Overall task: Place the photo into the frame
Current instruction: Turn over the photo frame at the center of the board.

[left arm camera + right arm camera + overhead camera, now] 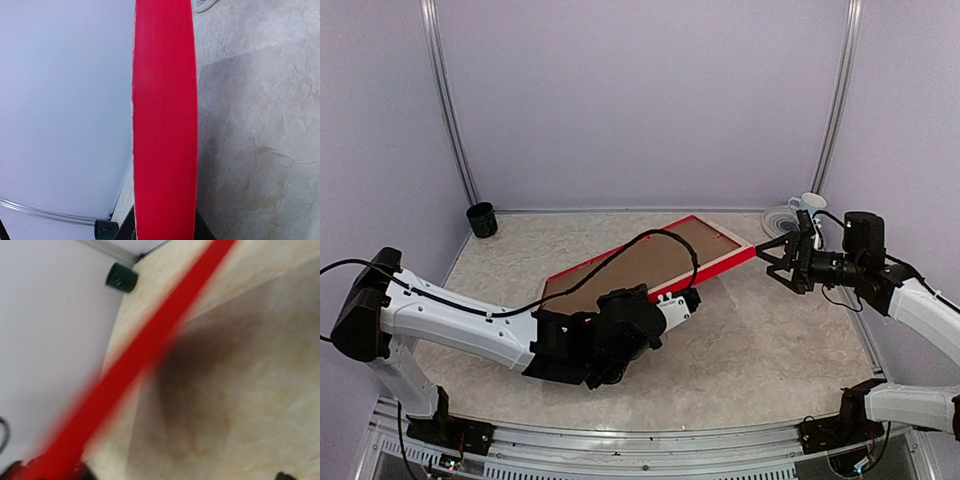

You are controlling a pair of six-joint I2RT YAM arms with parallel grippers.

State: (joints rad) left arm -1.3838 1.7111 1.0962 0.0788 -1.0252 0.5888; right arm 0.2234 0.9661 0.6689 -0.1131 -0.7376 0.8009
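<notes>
Top external view has the frame (650,258) lifted over the middle of the table (770,345), brown back up. Its long axis runs from 8 to 2 o'clock, and the 2 o'clock corner points at the right gripper (788,258), whose fingers are spread just off it. The left gripper (678,298) alone pinches the near red edge, so it should grip firmly and keep the frame level; no photo shows.

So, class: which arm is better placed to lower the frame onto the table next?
Left. The left fingers clamp the frame's near edge, holding it tilted above the table; the right fingers stand open by its far corner, gripping nothing.
</notes>
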